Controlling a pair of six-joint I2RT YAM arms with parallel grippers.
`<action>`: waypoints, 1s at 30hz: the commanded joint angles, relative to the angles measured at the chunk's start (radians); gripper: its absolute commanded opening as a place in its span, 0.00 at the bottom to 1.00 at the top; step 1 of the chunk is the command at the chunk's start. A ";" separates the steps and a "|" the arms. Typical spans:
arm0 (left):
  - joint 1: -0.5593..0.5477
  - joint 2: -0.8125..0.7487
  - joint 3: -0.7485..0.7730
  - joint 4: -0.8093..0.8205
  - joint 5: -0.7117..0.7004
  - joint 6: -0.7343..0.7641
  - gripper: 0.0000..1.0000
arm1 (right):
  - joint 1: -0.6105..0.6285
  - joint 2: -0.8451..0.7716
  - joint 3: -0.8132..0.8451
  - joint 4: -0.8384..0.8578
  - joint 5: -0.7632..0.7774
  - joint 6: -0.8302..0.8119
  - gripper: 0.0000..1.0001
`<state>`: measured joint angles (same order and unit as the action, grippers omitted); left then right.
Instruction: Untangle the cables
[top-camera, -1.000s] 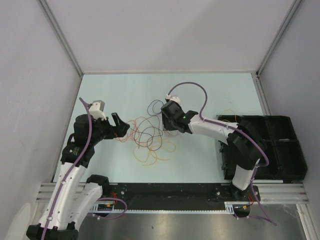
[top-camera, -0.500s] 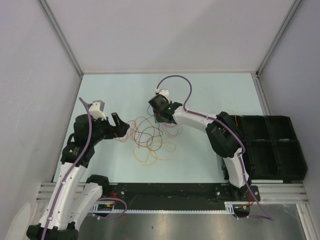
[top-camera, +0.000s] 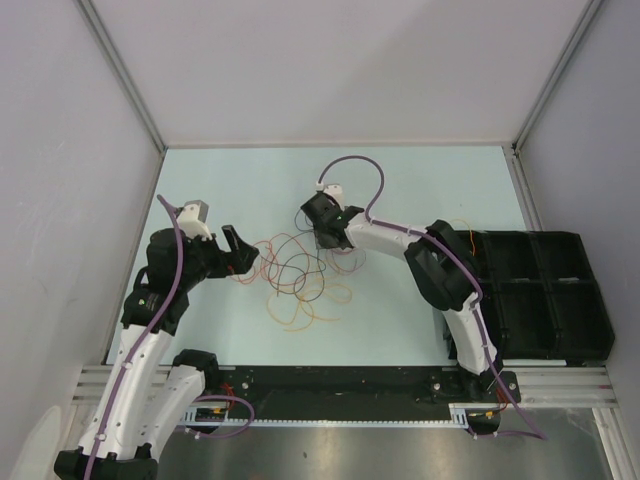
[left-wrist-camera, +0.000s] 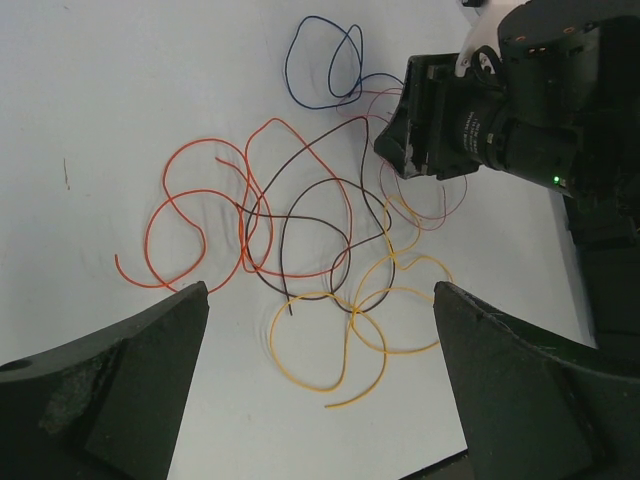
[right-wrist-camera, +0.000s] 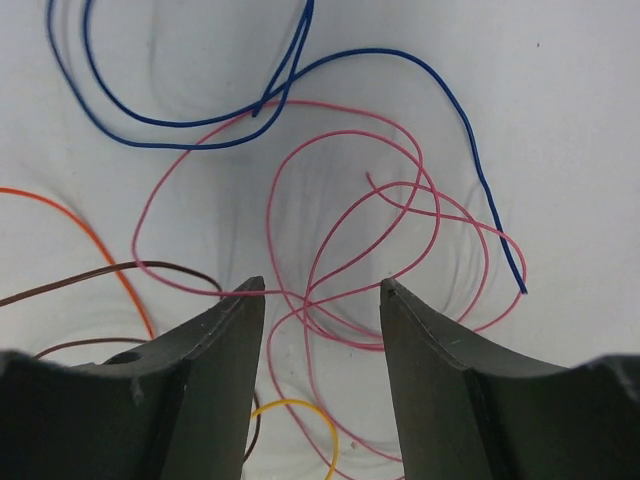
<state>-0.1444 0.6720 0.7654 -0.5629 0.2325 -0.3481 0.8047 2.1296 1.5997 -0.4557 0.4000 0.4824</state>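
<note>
The cables (top-camera: 300, 275) lie in a loose tangle on the pale table. In the left wrist view I see an orange-red cable (left-wrist-camera: 200, 200), a dark brown one (left-wrist-camera: 310, 190), a yellow one (left-wrist-camera: 350, 335) and a blue one (left-wrist-camera: 325, 60). My left gripper (top-camera: 243, 252) hovers at the tangle's left edge, wide open and holding nothing. Over the tangle's upper right, my right gripper (right-wrist-camera: 322, 290) points down with its jaws apart. Pink cable loops (right-wrist-camera: 350, 230) lie on the table between its fingertips. The blue cable (right-wrist-camera: 300, 90) curves just beyond them.
A black compartment tray (top-camera: 560, 290) stands at the table's right side. Grey walls close in the table at the left, back and right. Purple hoses run along both arms.
My right arm has swung left and stretched out, bringing its gripper over the tangle's upper right; most of that came in the first half second. The left arm has not moved.
</note>
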 joint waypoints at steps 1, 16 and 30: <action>0.011 -0.003 0.000 0.026 0.016 0.011 1.00 | -0.024 0.053 0.037 0.015 -0.009 0.027 0.54; 0.017 0.000 0.000 0.026 0.019 0.011 1.00 | -0.024 0.079 0.075 -0.027 -0.007 0.022 0.00; 0.025 -0.005 -0.002 0.029 0.028 0.012 1.00 | -0.108 -0.504 -0.052 -0.018 -0.039 -0.041 0.00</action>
<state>-0.1287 0.6739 0.7647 -0.5629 0.2409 -0.3481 0.7361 1.8805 1.5620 -0.5179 0.3710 0.4637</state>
